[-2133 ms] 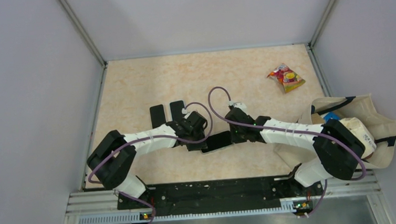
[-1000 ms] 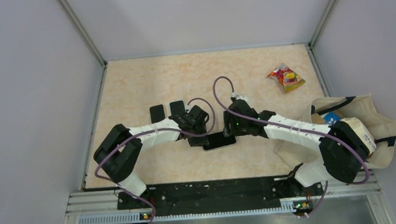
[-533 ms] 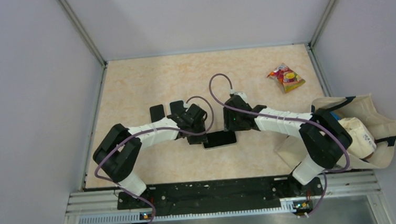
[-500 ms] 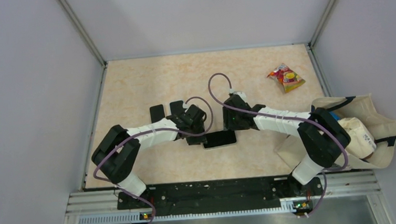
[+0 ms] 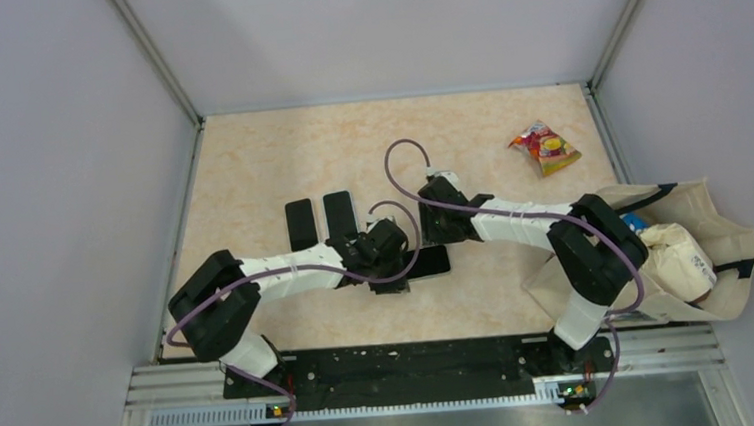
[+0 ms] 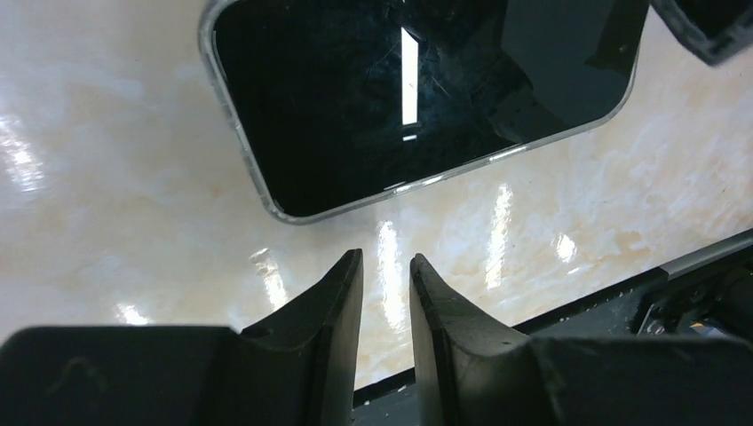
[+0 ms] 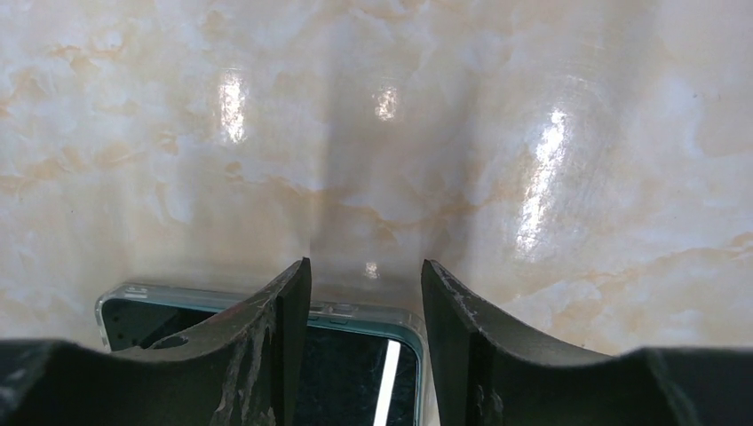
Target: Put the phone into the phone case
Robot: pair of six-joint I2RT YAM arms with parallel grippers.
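Step in hand, by judgement: seating the phone [image 6: 417, 89] fully in the clear phone case [image 7: 364, 312], seemingly wrapped round its edge already.

1. Nearest, note the left tool [image 6: 385, 259]: nearly clenched, a narrow gap left, grasping nothing, tips just beside the phone's near long edge.
2. Note the phone lying screen up, flat on the table [image 6: 133, 177], between the two tools.
3. Bring the left tool over the glass close to that edge and press straight down. Avoid any sideways shove on this glossy table, likely slippery.
4. Beyond the phone, note the right tool [image 7: 364, 266]: released, empty, fingers straddling a cased edge on the far side.
5. Use it as a stop against sliding, or to press that edge home.
6. Check every corner for a lifted lip.
7. Farther off, leave alone the two black slabs [image 5: 301, 223] (cases or phones, cannot tell) and the snack packet [image 5: 545, 148].
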